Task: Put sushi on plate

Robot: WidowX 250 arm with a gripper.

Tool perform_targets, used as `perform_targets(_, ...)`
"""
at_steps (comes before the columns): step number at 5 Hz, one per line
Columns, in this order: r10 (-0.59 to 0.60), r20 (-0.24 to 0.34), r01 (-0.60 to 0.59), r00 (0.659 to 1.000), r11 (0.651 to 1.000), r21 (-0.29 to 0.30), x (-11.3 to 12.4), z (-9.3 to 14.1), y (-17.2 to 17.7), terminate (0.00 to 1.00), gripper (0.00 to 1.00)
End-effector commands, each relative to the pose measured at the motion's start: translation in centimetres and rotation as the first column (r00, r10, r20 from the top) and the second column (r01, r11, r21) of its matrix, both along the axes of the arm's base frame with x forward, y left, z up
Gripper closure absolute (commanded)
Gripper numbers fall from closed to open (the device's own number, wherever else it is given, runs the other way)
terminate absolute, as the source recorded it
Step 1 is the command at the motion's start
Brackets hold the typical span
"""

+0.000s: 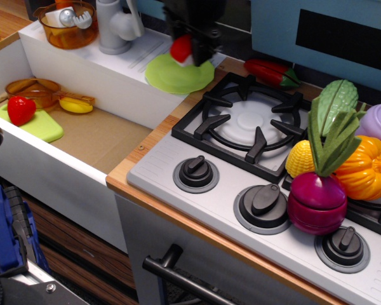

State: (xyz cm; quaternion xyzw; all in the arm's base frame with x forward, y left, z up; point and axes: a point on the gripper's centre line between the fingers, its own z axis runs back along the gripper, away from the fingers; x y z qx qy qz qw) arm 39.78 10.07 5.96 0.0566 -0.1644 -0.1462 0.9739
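My black gripper (189,51) hangs at the top middle, shut on the sushi (182,49), a small red-topped piece with a white base. It holds the sushi just above the round light-green plate (168,77), which lies on the white ledge left of the stove. The sushi is over the plate's far part, and I cannot tell whether it touches the plate. The gripper's upper body runs out of the frame.
A red pepper (270,72) lies behind the black burner grate (247,121). Toy vegetables (333,159) crowd the right of the stove. The sink (95,136) on the left holds a strawberry-like toy (20,109) on a lime cutting board (38,126). A faucet (117,24) stands behind.
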Motion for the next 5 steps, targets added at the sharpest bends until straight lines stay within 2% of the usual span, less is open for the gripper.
perform_targets(1, -0.042, 0.089, 0.038, 0.995, 0.999, 0.038, 1.3, 0.8, 2.3, 0.00, 1.00)
perform_targets(2, -0.062, 0.117, 0.057, 0.991, 0.997, 0.042, 1.7, 0.1, 2.9, 0.00, 1.00)
perform_targets(3, -0.069, 0.139, 0.069, 0.988, 0.998, -0.001, 2.6, 0.3, 3.0, 0.00, 0.00)
perform_targets(4, -0.069, 0.139, 0.069, 0.988, 0.998, -0.001, 2.6, 0.3, 3.0, 0.00, 0.00)
perform_targets(5, -0.069, 0.139, 0.069, 0.988, 0.998, -0.001, 2.6, 0.3, 3.0, 1.00, 0.00)
